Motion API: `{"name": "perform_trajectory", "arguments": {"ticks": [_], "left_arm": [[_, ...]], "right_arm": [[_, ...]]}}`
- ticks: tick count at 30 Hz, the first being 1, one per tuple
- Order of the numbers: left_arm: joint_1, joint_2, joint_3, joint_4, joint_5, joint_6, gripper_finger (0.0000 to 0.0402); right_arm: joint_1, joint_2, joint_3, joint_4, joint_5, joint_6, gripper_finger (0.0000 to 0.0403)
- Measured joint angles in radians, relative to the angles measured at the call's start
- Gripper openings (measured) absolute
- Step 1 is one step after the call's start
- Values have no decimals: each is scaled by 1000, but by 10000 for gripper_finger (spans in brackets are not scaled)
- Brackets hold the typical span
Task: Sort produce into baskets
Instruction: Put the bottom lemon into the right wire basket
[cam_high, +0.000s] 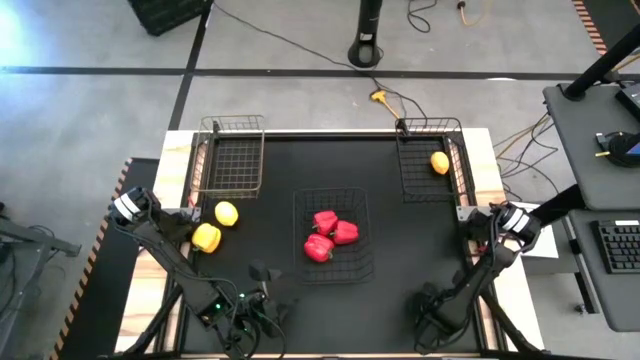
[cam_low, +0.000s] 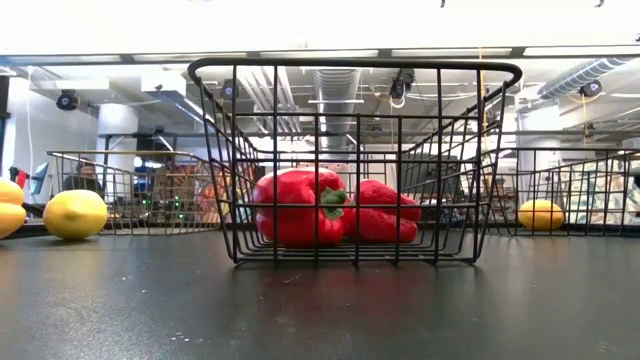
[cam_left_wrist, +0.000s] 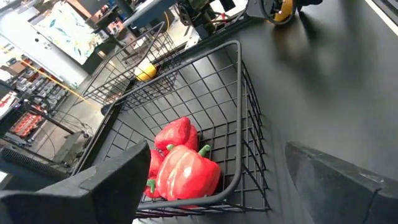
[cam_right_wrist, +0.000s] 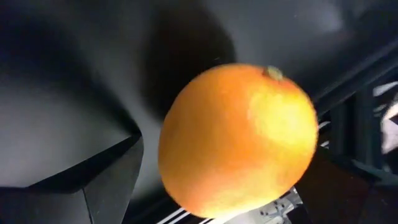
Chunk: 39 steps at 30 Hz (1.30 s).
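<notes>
The sorting is partly done. Three red peppers (cam_high: 328, 236) lie together in the centre basket (cam_high: 360, 262), and one orange fruit (cam_high: 439, 162) already sits in the right-hand dark basket (cam_high: 452, 190). The copper basket (cam_high: 232, 187) at the far left holds nothing visible. Two yellow pieces (cam_high: 216, 225) remain on the bare table (cam_high: 400, 290), just outside the copper basket's near corner and touching or nearly touching each other.

The right end effector (cam_high: 478, 226) sits at the table's right edge, well in front of the right-hand basket. Its wrist view is filled by an orange fruit (cam_right_wrist: 239, 140) held close between its fingers (cam_right_wrist: 106, 186); it appears to be grasping this fruit, though contact on both sides is not visible. The step in hand looks like carrying that orange to the right-hand basket, so the next move calls for lifting it clear over the wire rim and letting go beside the orange already there.

The left end effector (cam_high: 185, 226) waits beside the centre basket, its fingers (cam_left_wrist: 106, 186) spread apart and empty. The two yellow pieces would likely go into the copper basket next.
</notes>
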Motion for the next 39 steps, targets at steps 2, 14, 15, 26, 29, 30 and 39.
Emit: {"name": "perform_trajectory", "arguments": {"ticks": [2,14,15,26,29,30,39], "left_arm": [[0,0,0,0,0,0,350],[1,0,0,0,0,4,350],[1,0,0,0,0,4,350],[1,0,0,0,0,4,350],[1,0,0,0,-1,8,350],[1,0,0,0,-1,9,350],[5,0,0,4,-2,11,350]], "right_arm": [[0,0,-1,-5,4,1,367],[-9,0,-18,-5,21,19,288],[-9,0,-19,-6,22,19,278],[-9,3,-11,-27,53,24,262],[-19,3,23,-88,80,17,253],[-25,0,41,-113,100,14,250],[-167,-124,231,-330,543,15,249]]}}
